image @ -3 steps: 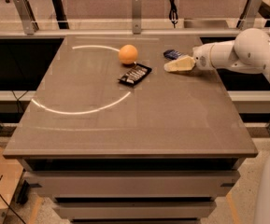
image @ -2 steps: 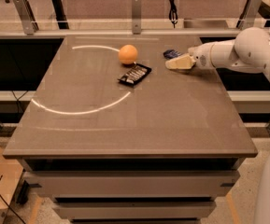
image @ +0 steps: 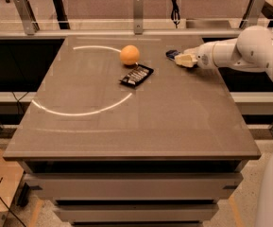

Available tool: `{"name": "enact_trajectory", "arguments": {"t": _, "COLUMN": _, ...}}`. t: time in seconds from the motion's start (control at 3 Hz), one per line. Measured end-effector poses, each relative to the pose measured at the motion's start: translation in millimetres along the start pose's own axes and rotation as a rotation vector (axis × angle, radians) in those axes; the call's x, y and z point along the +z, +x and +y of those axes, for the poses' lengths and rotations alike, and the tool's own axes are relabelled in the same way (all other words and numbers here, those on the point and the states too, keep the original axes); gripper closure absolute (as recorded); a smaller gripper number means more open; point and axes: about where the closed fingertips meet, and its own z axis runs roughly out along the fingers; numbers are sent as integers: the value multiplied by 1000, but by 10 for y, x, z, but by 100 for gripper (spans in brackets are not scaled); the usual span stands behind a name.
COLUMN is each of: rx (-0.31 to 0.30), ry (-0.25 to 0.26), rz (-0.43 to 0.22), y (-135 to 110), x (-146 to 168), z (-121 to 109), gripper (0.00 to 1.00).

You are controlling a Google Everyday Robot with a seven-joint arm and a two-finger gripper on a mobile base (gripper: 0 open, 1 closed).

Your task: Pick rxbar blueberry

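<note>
The rxbar blueberry [image: 172, 54], a small dark blue bar, lies on the brown table [image: 140, 126] near its far right edge. My gripper [image: 183, 60], pale and at the end of the white arm reaching in from the right, is right at the bar's right end and covers part of it. The bar rests on the table surface.
An orange [image: 129, 55] sits left of the bar. A black packet with pale stripes [image: 136, 75] lies just in front of the orange. A pale curved line [image: 84, 111] runs across the tabletop. A railing with posts [image: 137, 13] stands behind the table.
My gripper has stayed in place and closed on the blue bar. The orange, the black packet and the bar have not moved.
</note>
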Motion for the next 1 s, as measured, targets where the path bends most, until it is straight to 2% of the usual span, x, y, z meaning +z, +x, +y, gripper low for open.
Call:
{"name": "enact_trajectory", "arguments": {"t": 0.33, "rx": 0, "ry": 0, "rz": 0, "y": -10, "x": -6, "z": 0, "gripper": 100}}
{"name": "enact_trajectory", "arguments": {"t": 0.67, "rx": -70, "ry": 26, "rz": -41, "y": -383, "x": -243, "z": 90, "gripper": 100}}
{"name": "enact_trajectory", "arguments": {"t": 1.0, "rx": -171, "ry": 61, "rz": -67, "y": -899, "x": -548, "z": 149, "gripper": 100}}
